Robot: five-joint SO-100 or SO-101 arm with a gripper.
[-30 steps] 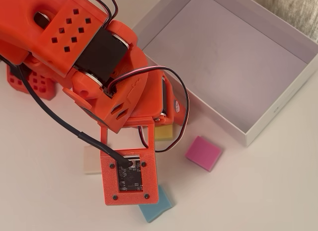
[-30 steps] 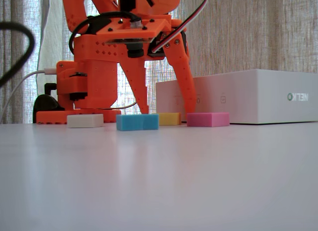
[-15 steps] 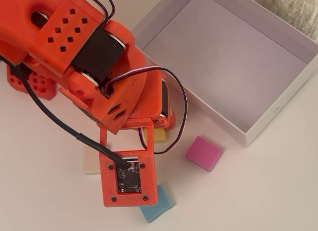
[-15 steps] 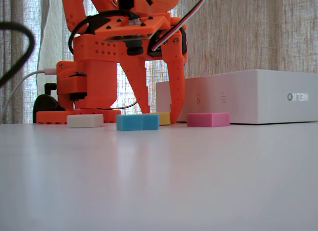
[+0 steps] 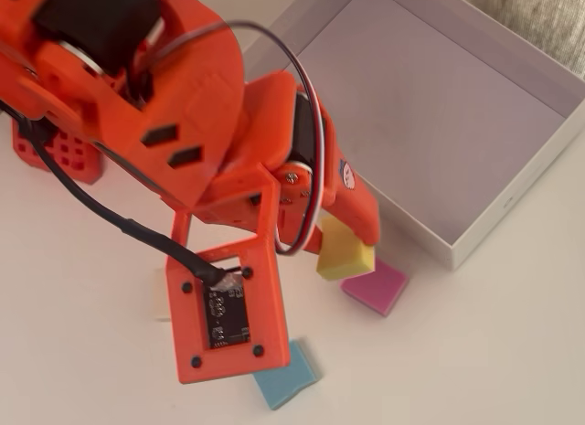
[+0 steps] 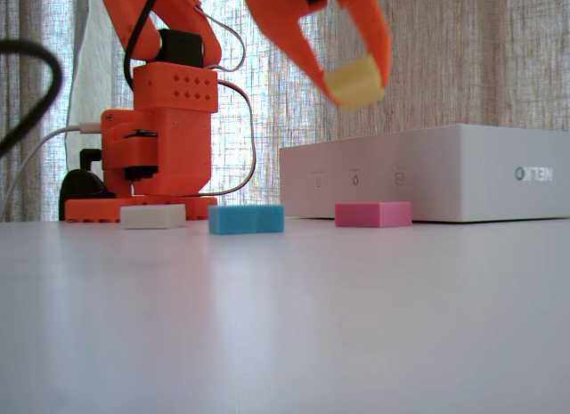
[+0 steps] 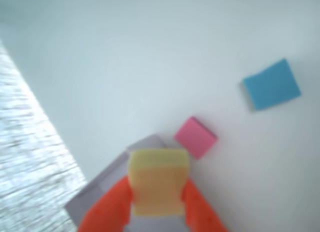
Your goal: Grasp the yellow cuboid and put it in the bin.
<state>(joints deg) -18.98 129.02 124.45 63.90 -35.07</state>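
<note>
My orange gripper (image 6: 356, 86) is shut on the yellow cuboid (image 6: 354, 82) and holds it in the air, higher than the top of the bin's wall. In the overhead view the yellow cuboid (image 5: 345, 251) hangs over the table just outside the bin's (image 5: 512, 196) near corner, above the pink block (image 5: 376, 286). In the wrist view the yellow cuboid (image 7: 158, 181) sits between my two orange fingers (image 7: 202, 209), with a corner of the bin (image 7: 100, 189) below it. The bin is a large shallow white box with a lilac-grey floor.
A pink block (image 6: 373, 214), a blue block (image 6: 247, 218) and a cream block (image 6: 152, 215) lie on the white table in front of the arm's base (image 6: 142, 205). The blue block (image 5: 285, 377) lies near the overhead view's bottom edge. A curtain hangs behind.
</note>
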